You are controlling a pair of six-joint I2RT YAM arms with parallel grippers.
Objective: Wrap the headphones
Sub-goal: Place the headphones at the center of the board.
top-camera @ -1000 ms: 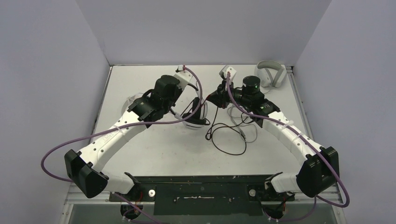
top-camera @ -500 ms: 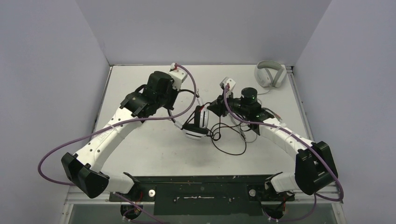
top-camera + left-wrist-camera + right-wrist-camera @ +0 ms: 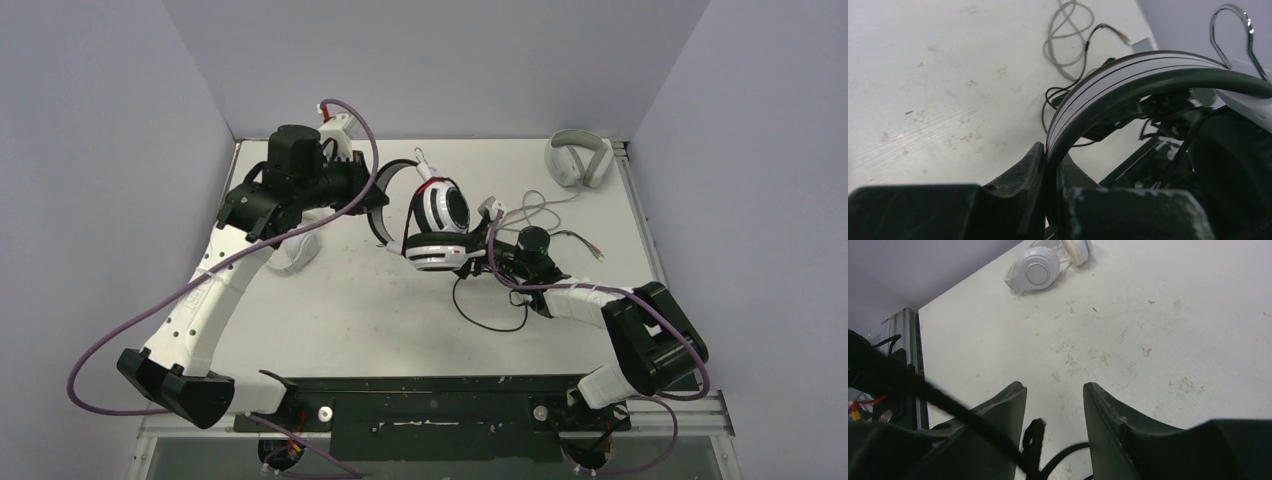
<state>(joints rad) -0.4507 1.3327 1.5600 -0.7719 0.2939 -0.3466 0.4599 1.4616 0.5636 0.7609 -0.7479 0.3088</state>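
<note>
Left gripper [image 3: 1049, 156] clamped on the headband [image 3: 1128, 80] of the black-and-white headset [image 3: 440, 215], mid-frame in top view; right gripper [image 3: 1054, 387], jaws apart and gripping nothing, sits just lower right of it, so it's nearer the black cable [image 3: 948, 405] running past its fingers.

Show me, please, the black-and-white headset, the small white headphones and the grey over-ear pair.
black-and-white headset [image 3: 443, 210], top view, on the striped ear cup.
small white headphones [image 3: 1038, 273], right wrist view, on the round ear cup.
grey over-ear pair [image 3: 568, 170], top view, on an ear cup.

The left arm [image 3: 215, 290] partly hides the white on-ear pair [image 3: 300, 256].
</note>
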